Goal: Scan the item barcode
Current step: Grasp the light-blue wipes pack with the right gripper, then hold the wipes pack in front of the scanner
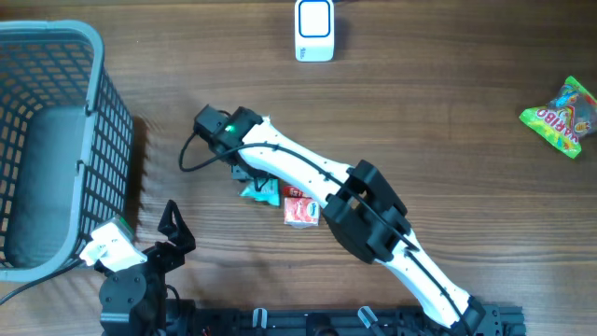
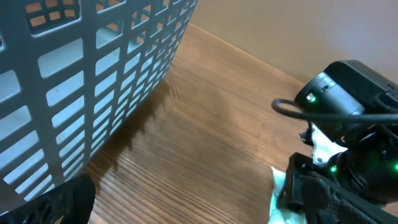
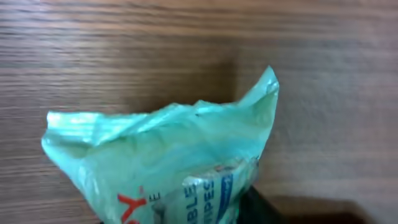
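wipes packet (image 3: 163, 158): mint-green crinkled film, blue and red print | right pincer (image 1: 250, 180) over it, grip unclear | left pincer (image 1: 176, 233) wide

grey mesh basket (image 1: 110, 149) stands at the wooden surface's (image 1: 448, 121) left edge; a bright green sweet bag (image 1: 562, 117) lies far right.

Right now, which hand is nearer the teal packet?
Right. The right hand is right at the teal packet at mid-table; the left hand sits off to its left, beside the basket.
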Robot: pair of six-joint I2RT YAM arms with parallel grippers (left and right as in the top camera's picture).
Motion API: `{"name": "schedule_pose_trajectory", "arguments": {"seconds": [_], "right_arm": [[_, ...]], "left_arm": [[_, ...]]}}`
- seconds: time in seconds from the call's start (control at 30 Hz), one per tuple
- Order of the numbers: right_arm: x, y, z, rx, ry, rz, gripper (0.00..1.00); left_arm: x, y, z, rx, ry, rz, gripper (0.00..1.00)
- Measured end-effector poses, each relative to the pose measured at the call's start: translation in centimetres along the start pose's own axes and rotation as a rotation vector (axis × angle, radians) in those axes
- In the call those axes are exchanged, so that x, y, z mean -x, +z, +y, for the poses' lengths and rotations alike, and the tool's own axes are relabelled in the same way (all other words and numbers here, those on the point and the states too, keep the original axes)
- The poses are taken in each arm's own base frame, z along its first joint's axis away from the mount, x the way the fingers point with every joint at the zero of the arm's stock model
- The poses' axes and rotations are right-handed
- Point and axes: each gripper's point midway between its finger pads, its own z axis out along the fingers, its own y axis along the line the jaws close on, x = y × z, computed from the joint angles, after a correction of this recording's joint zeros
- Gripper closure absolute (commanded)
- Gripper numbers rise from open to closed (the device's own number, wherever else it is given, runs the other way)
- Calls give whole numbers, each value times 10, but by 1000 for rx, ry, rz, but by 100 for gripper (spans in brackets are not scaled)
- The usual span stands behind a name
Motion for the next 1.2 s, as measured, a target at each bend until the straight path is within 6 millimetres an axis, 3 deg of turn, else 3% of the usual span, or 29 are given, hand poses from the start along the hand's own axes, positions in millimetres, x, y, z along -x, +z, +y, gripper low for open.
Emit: {"name": "schedule_pose_trajectory", "arguments": {"seconds": [0.07, 0.23, 0.3, 0.4, 0.43, 0.47, 0.6, 0.67, 0.87, 1.1, 1.2], "right_arm": [[-3, 0, -4, -23, 21, 1, 95], [-4, -2, -8, -6, 9, 50, 96], [-9, -2, -20, 19, -7, 146, 96], [-9, -11, -25, 258, -103, 347, 96], [-8, -23, -25, 404, -162, 411, 96], [-7, -48, -33, 616, -244, 484, 95], [18, -100, -60, 975, -287, 459, 96], [35, -119, -73, 1124, -198, 464, 93], [33, -144, -69, 1167, 108, 699, 96], [34, -150, -67, 1185, 165, 745, 96], [34, -149, -67, 1207, 95, 694, 96]], "left_arm": [[0, 0, 0, 0, 0, 0, 0], [0, 0, 0, 0, 0, 0, 0], [0, 0, 0, 0, 0, 0, 0], [0, 0, 0, 0, 0, 0, 0], [0, 0, 0, 0, 0, 0, 0], [0, 0, 0, -1, 0, 0, 0], [0, 0, 0, 0, 0, 0, 0], [0, 0, 0, 0, 0, 0, 0], [0, 0, 0, 0, 0, 0, 0], [0, 0, 0, 0, 0, 0, 0], [0, 0, 0, 0, 0, 0, 0]]}}
